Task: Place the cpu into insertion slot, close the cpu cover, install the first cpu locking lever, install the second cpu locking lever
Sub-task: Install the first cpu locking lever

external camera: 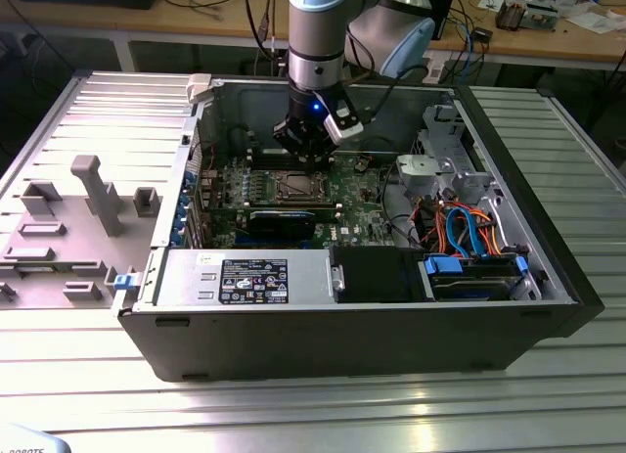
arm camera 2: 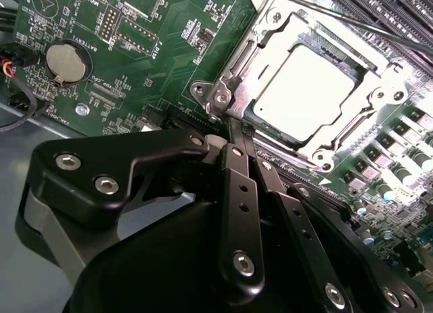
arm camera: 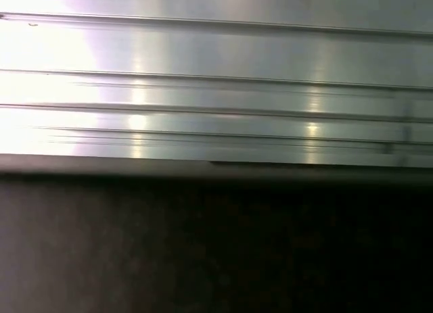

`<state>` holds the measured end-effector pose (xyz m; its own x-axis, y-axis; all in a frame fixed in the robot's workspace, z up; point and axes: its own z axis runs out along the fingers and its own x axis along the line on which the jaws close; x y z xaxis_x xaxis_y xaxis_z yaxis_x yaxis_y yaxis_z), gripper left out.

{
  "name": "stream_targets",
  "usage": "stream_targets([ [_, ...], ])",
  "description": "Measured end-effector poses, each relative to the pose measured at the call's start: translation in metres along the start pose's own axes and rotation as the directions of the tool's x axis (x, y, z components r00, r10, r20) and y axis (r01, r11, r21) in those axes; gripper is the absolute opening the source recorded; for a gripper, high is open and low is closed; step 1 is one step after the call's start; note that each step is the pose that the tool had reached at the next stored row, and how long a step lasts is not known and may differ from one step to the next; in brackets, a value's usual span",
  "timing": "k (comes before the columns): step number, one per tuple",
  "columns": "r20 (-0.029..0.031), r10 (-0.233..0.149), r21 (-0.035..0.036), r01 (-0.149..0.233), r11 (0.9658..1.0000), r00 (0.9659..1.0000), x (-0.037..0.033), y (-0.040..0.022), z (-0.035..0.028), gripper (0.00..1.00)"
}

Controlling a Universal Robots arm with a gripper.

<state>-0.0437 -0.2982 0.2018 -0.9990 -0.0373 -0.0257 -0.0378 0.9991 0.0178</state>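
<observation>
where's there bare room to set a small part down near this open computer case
The ribbed metal table lies bare in front of the computer case, and again at the exterior view's right. The grey fixture plate at the exterior view's left carries blocks, with gaps between. Inside the case it is crowded: the gripper hangs over the cpu, cables beside.

Overhead light falls evenly in the exterior view, leaving soft streaks of glare on the ribbed metal table (external camera: 293,404), while the inside of the computer case (external camera: 372,321) sits in shadow. In the second wrist view the chip (arm camera 2: 304,90) is washed nearly white by glare, and the black gripper (arm camera 2: 233,127) up close is dim and soft. The first wrist view is blurred, bright on metal ribs (arm camera: 216,90) and dark below.
</observation>
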Motion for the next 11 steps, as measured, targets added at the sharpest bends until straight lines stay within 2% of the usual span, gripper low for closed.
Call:
stream_targets([
  [3, 0.0003, 0.000, -0.0062, 0.000, 1.0000, 1.0000, -0.0001, 0.0008, 0.0001, 0.11],
  [7, 0.0006, 0.000, -0.0068, 0.000, 1.0000, 1.0000, -0.0003, 0.0024, -0.0025, 0.11],
  [8, 0.0002, 0.000, -0.0062, 0.000, 1.0000, 1.0000, -0.0003, 0.0023, -0.0045, 0.11],
  [11, 0.0000, 0.000, -0.0034, 0.000, 1.0000, 1.0000, -0.0002, 0.0019, -0.0050, 0.11],
])
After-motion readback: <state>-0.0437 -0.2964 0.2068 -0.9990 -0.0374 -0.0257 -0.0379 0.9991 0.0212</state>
